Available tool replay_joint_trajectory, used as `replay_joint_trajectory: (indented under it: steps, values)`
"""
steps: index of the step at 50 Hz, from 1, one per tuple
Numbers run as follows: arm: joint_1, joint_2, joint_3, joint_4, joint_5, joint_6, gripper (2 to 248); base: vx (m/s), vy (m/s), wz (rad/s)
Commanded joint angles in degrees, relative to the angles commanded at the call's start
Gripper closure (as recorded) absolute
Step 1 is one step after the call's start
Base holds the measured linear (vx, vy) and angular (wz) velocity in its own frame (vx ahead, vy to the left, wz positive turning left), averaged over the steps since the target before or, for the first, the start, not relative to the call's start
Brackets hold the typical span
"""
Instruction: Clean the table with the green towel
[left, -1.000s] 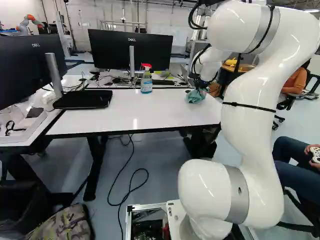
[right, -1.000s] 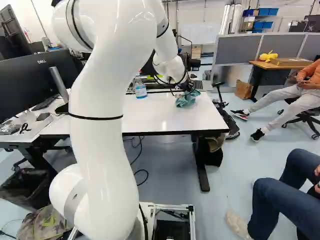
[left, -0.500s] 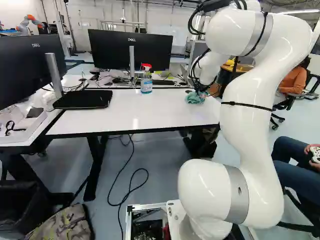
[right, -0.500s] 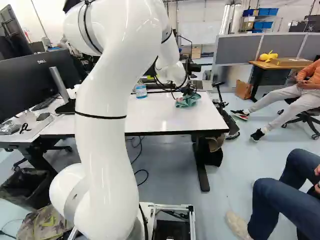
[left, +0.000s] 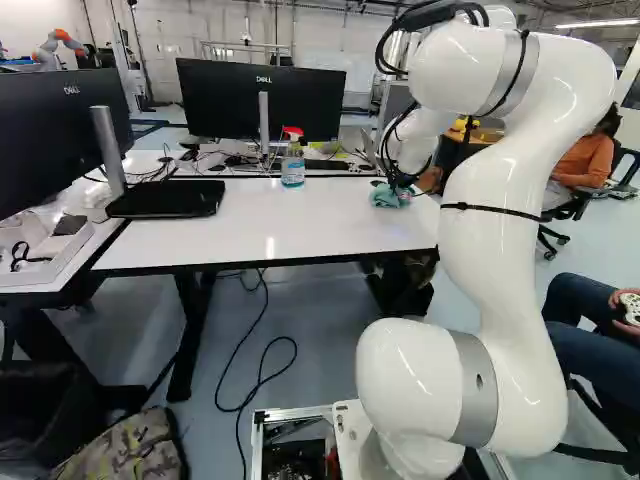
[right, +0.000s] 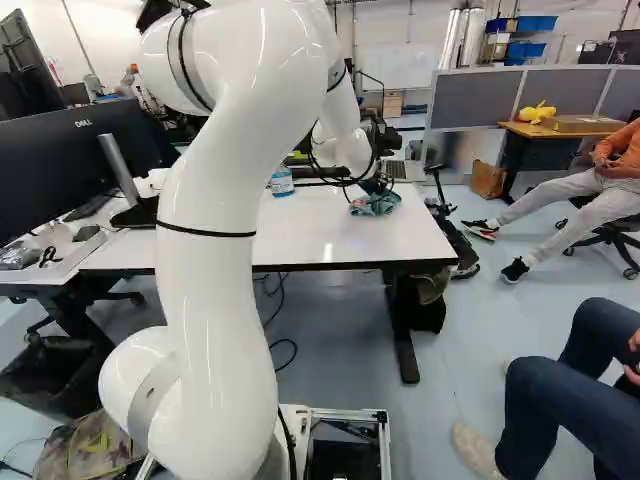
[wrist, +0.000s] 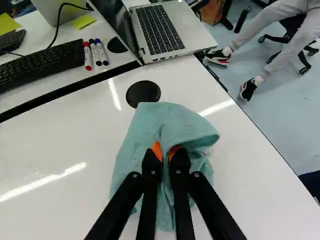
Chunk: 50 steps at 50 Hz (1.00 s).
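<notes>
A green towel (left: 385, 197) is pinched between nearly closed fingers (wrist: 151, 166) on the white surface (left: 250, 225), at the upper right of the left base view. The wiping stage appears reached; a low, steady sweep across the tabletop is called for next.

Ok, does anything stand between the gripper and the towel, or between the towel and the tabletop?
Nothing visible does: the gripper grips the towel, which lies on the tabletop. The spray bottle stands aside, near the far edge.
</notes>
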Motion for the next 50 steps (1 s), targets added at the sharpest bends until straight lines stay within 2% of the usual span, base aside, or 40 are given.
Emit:
replay_joint_trajectory:
  steps: [50]
  values:
    - [0.00, 0.00, 0.00, 0.00, -6.69, 0.00, 216, 0.000, 0.000, 0.000]
